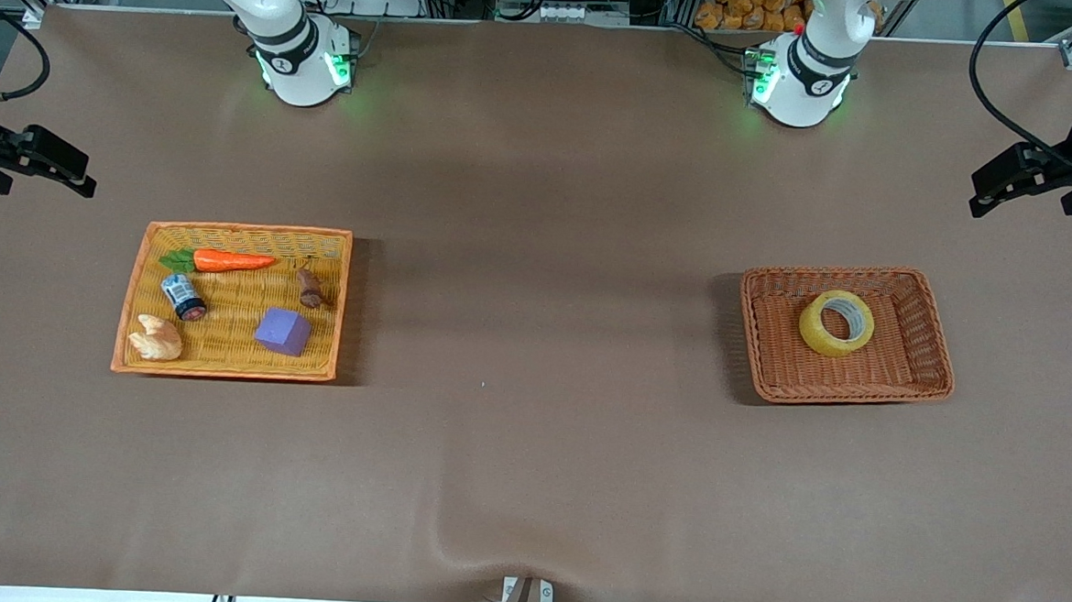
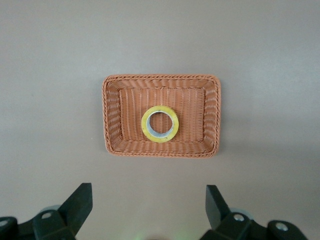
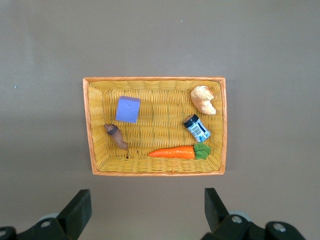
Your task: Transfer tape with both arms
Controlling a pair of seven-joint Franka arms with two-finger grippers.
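The tape (image 1: 818,339), a yellow roll with a grey-white core, lies flat in a brown wicker basket (image 1: 918,358) toward the left arm's end of the table. In the left wrist view the tape (image 2: 160,139) sits in the middle of the basket (image 2: 125,100). My left gripper (image 2: 148,192) is open and empty, high above the table beside that basket; it shows at the edge of the front view (image 1: 1028,194). My right gripper (image 3: 147,197) is open and empty, high up at the right arm's end (image 1: 33,174).
An orange-rimmed yellow wicker tray (image 1: 137,294) toward the right arm's end holds a purple cube (image 1: 282,332), a carrot (image 1: 231,260), a small jar (image 1: 183,296), a croissant (image 1: 158,338) and a brown piece (image 1: 309,287). Brown tabletop lies between the two baskets.
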